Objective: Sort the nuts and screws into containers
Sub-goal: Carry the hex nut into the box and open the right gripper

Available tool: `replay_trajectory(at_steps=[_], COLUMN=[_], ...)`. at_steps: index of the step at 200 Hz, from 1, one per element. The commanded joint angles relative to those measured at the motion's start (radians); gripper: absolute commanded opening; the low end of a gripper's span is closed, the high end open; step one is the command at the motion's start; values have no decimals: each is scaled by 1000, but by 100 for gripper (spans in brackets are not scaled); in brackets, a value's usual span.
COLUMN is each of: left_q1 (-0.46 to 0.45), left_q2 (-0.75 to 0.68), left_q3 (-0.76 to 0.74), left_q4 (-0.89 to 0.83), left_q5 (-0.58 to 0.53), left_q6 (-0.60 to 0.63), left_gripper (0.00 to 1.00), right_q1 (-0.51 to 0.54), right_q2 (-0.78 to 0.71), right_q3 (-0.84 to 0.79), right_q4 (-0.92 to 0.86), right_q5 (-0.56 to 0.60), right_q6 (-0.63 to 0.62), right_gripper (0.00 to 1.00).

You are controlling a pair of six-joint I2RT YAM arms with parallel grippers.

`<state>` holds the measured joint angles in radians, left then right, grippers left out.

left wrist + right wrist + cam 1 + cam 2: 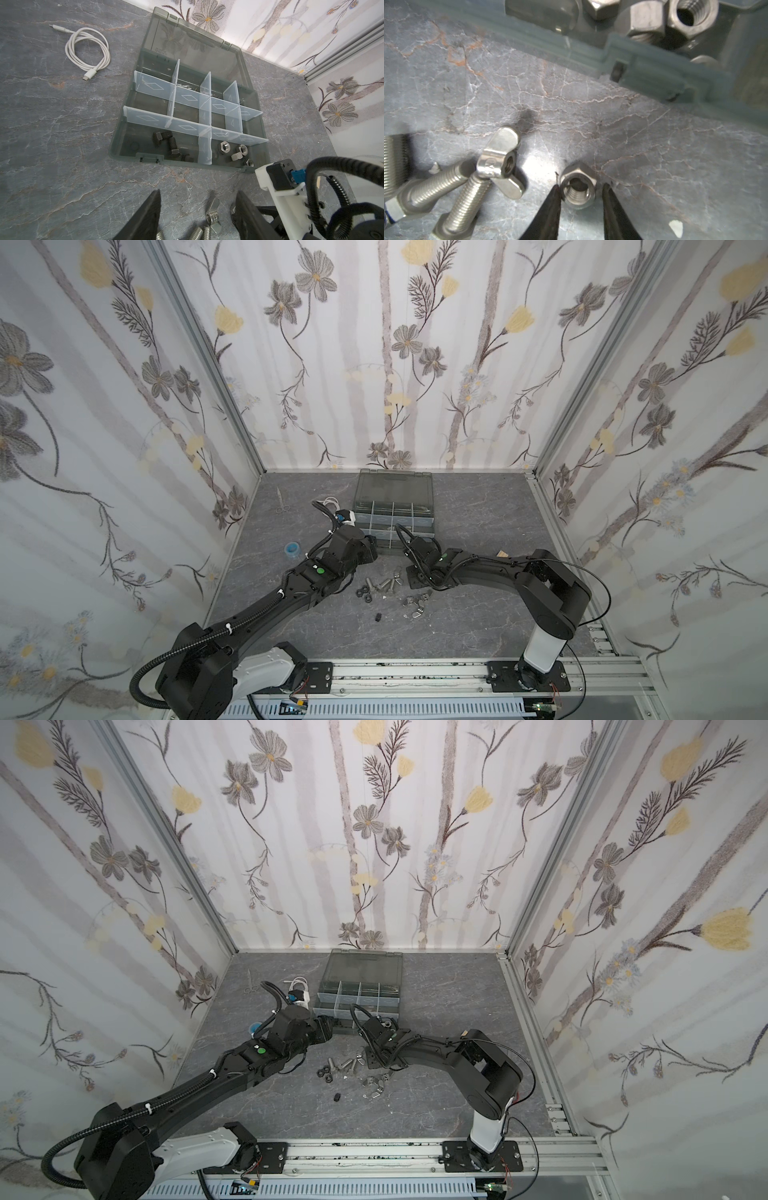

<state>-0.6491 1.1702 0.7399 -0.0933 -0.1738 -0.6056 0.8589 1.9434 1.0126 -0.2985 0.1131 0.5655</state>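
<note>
Nearest the base, wing nuts [412,601] and silver bolts [384,585] are lying loose on the table [478,614]. Just beyond, the right gripper [581,185] is straddling a silver hex nut [579,192], jaws parted, not clamping. The left gripper [197,191] is hovering released and empty. Farther back, the organizer case [187,164] is holding black bolts [173,144] and hex nuts [224,147] in separate front compartments.

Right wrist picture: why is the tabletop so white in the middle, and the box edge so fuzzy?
In the right wrist view, light glares off the tabletop around the silver hex nut, while the organizer case rim is blurred, out of focus; the left wrist view shows it sharp.
</note>
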Motion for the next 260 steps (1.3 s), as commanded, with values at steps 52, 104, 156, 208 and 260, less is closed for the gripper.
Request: replay_trajectory(at_steps=[52, 104, 156, 208, 260], left_q1=[3, 3, 5, 6, 7], left_q2=[9, -2, -16, -34, -47], left_q3=[13, 1, -5, -23, -42], left_q4=[37, 38, 38, 40, 41], left_q5=[3, 7, -5, 6, 12], left_q6=[0, -8, -25, -43, -56], left_gripper=[60, 60, 60, 60, 60], right_q1=[-8, -10, -59, -141, -147], right_q2=[52, 40, -70, -67, 36], right_q3=[49, 41, 65, 218, 350], right_q4=[-50, -46, -44, -84, -106], right_q5=[22, 20, -16, -28, -65], right_q6=[-38, -41, -70, -137, -147], right_gripper=[33, 25, 23, 24, 25])
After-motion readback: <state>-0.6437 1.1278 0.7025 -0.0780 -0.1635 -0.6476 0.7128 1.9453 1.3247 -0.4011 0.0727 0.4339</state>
